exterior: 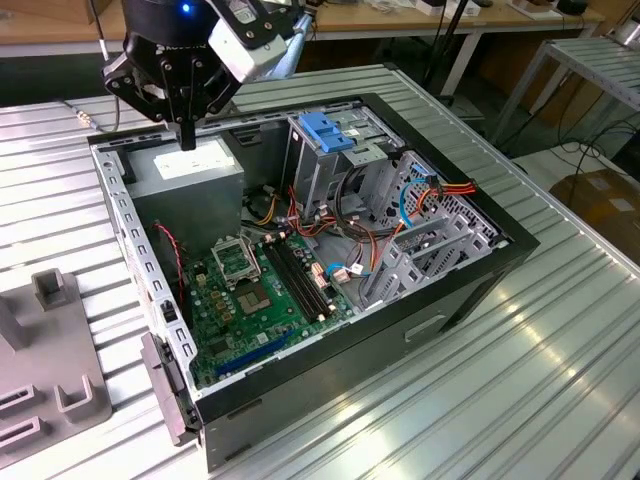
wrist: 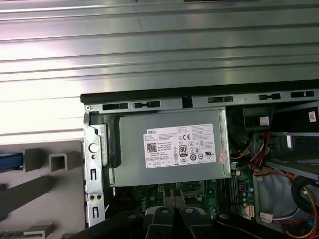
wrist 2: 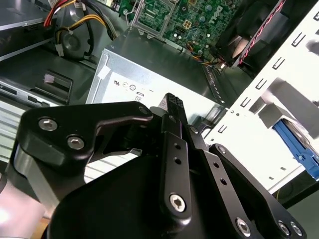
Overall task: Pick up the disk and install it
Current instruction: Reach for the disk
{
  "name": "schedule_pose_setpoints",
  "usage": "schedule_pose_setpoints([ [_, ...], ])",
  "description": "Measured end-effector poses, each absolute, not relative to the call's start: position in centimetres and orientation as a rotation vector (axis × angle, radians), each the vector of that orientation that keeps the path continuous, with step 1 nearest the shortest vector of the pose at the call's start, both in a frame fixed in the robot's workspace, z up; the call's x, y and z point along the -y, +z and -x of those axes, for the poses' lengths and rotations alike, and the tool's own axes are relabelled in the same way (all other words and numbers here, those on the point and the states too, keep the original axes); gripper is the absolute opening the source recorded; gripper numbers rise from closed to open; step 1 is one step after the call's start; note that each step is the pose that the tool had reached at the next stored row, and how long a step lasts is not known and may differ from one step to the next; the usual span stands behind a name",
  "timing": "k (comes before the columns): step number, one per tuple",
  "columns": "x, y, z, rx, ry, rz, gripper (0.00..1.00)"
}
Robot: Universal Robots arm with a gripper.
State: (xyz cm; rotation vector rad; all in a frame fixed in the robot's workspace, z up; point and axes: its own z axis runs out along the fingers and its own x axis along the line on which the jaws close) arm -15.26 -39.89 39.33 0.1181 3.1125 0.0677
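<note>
The black two-fingered gripper (exterior: 187,138) hangs over the open black desktop computer case (exterior: 470,275), at about ten o'clock of it in the exterior view. It sits just above the grey metal power-supply box with a white label (exterior: 195,178). Its jaws are closed on each other with nothing between them, as the second wrist view also shows (wrist 2: 172,102). The disk (wrist: 10,160), a flat hard drive framed in blue plastic rails, lies outside the case, beyond the chassis side wall and seated in the grey plastic slotted fixture (wrist: 57,162). That fixture rests on the ribbed metal surface (exterior: 520,330) at about eight o'clock of the case in the exterior view. Only a strip of the disk's blue rail appears in both wrist views. By my judgement the task is at its very start. The disk is not yet grasped, the gripper is well apart from it, and both the pick and the install remain. The metal drive cage (exterior: 318,175) topped by a blue bracket (exterior: 325,130), at about one o'clock in the case, seems the likely home for it. The visible rail strip seems to run roughly parallel to the case's black rear edge, which would put the long axis that way. Too little shows to tell which end points where.
</note>
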Motion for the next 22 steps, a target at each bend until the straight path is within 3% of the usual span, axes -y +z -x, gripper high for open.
schedule_pose_setpoints([
  [22, 39.9, 39.3, 17.9, -3.113, 0.068, -0.118, 0.10],
])
